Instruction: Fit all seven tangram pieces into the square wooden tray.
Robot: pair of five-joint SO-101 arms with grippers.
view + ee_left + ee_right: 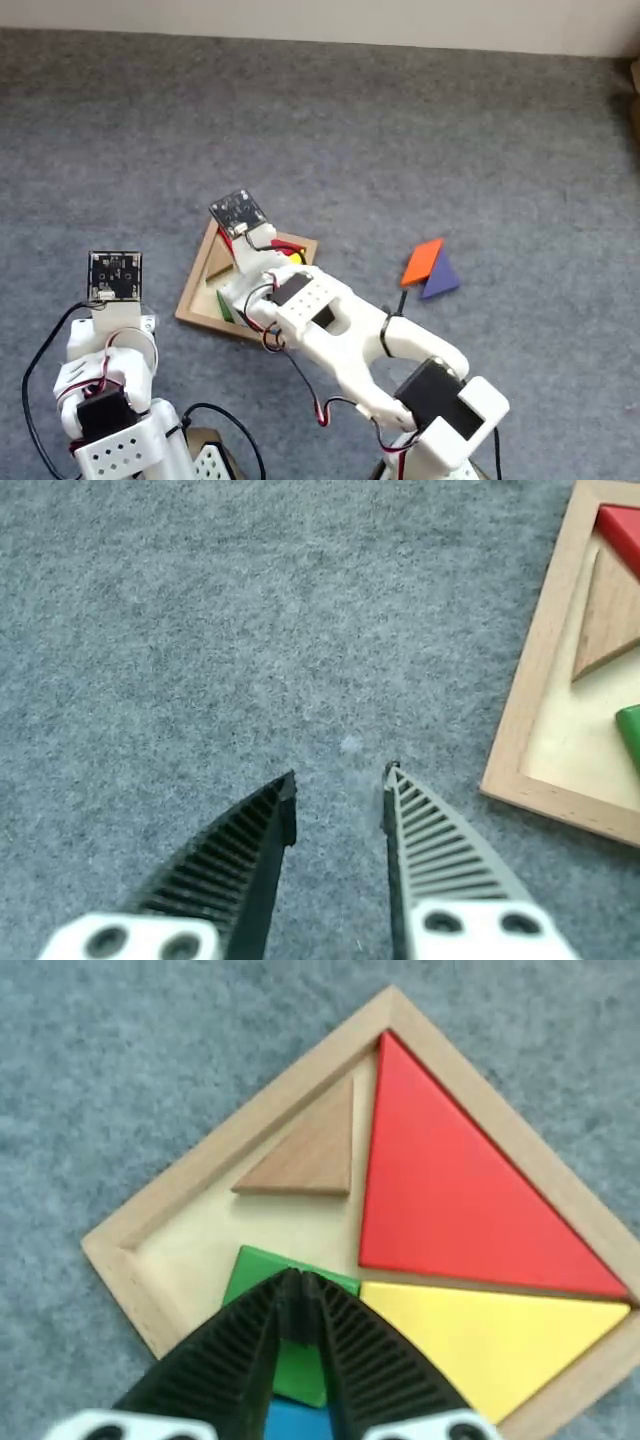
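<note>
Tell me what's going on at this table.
Two arms are working on a tangram. The right gripper, shut, is down over the green piece inside the square wooden tray. The tray also holds a red triangle, a yellow triangle, a plain wooden triangle and a blue piece. An orange piece and a purple triangle lie side by side on the carpet. The left gripper is open over carpet beside the tray, holding nothing.

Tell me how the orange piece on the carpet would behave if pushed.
The orange piece looks flat and rigid, so it probably won't roll or tip. The carpet looks fuzzy, so it may drag rather than glide, and would likely nudge the purple piece beside it.
</note>
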